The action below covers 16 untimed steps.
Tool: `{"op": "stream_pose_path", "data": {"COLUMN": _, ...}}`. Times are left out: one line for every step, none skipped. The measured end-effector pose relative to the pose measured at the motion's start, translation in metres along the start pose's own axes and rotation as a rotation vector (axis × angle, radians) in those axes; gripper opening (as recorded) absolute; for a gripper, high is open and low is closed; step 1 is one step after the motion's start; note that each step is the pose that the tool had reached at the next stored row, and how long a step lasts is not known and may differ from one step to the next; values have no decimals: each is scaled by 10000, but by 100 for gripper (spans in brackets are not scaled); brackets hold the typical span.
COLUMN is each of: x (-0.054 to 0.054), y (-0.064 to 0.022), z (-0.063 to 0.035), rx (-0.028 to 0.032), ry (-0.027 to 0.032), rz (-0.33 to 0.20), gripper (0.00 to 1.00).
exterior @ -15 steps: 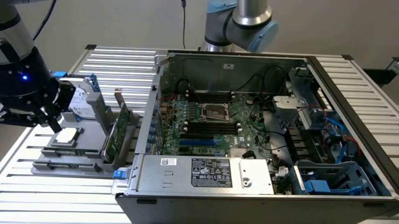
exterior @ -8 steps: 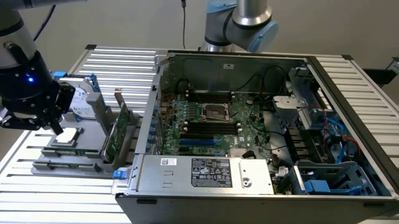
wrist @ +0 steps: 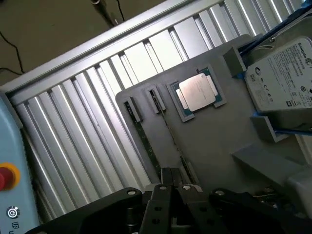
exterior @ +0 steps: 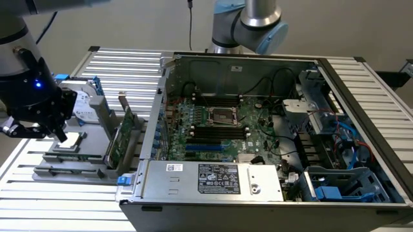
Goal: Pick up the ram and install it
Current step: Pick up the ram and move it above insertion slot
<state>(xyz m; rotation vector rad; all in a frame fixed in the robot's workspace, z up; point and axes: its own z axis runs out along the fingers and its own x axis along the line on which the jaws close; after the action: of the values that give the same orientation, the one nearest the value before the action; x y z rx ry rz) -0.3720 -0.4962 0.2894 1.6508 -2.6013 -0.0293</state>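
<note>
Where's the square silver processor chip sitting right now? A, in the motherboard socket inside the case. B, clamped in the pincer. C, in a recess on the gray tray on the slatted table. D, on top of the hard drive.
C: the processor chip lies flat in a recess of the gray tray, apart from the hard drive and clear of the pincer.

Processor chip (wrist: 197, 91) and hard drive (wrist: 285, 73) on grey tray (wrist: 214, 141) beside open computer case (exterior: 245, 72)

Seagate on the hard drive label (wrist: 282, 80), power supply sticker (exterior: 219, 178) print too small to read
</note>
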Motion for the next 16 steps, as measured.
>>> {"op": "stream_pose_path", "data": {"x": 0, "y": -1, "z": 11, "rx": 7, "ry": 8, "rz": -175, "gripper": 11}}
{"op": "stream_pose_path", "data": {"x": -1, "y": -1, "z": 23, "rx": 15, "ry": 18, "rz": -370, "gripper": 11}}
{"op": "stream_pose_path", "data": {"x": -1, "y": -2, "z": 35, "rx": 22, "ry": 27, "rz": -550, "gripper": 11}}
{"op": "stream_pose_path", "data": {"x": -2, "y": -2, "z": 48, "rx": 30, "ry": 34, "rz": -729, "gripper": 11}}
{"op": "stream_pose_path", "data": {"x": -2, "y": -3, "z": 60, "rx": 38, "ry": 43, "rz": -908, "gripper": 11}}
{"op": "stream_pose_path", "data": {"x": -3, "y": -4, "z": 70, "rx": 47, "ry": 51, "rz": -1089, "gripper": 11}}
{"op": "stream_pose_path", "data": {"x": -3, "y": -4, "z": 78, "rx": 55, "ry": 60, "rz": -1267, "gripper": 11}}
{"op": "stream_pose_path", "data": {"x": -4, "y": -4, "z": 86, "rx": 65, "ry": 68, "rz": -1453, "gripper": 11}}
{"op": "stream_pose_path", "data": {"x": -4, "y": -5, "z": 93, "rx": 73, "ry": 76, "rz": -1632, "gripper": 11}}
{"op": "stream_pose_path", "data": {"x": -4, "y": -5, "z": 99, "rx": 82, "ry": 84, "rz": -1812, "gripper": 11}}
{"op": "stream_pose_path", "data": {"x": -4, "y": -5, "z": 106, "rx": 91, "ry": 93, "rz": -1991, "gripper": 11}}
{"op": "stream_pose_path", "data": {"x": -5, "y": -6, "z": 113, "rx": 101, "ry": 101, "rz": -2186, "gripper": 11}}
{"op": "stream_pose_path", "data": {"x": -5, "y": -6, "z": 119, "rx": 109, "ry": 110, "rz": -2367, "gripper": 11}}
{"op": "stream_pose_path", "data": {"x": -5, "y": -6, "z": 125, "rx": 118, "ry": 118, "rz": -2545, "gripper": 11}}
{"op": "stream_pose_path", "data": {"x": -5, "y": -6, "z": 131, "rx": 127, "ry": 126, "rz": -2725, "gripper": 11}}
{"op": "stream_pose_path", "data": {"x": -5, "y": -7, "z": 137, "rx": 136, "ry": 132, "rz": -2878, "gripper": 11}}
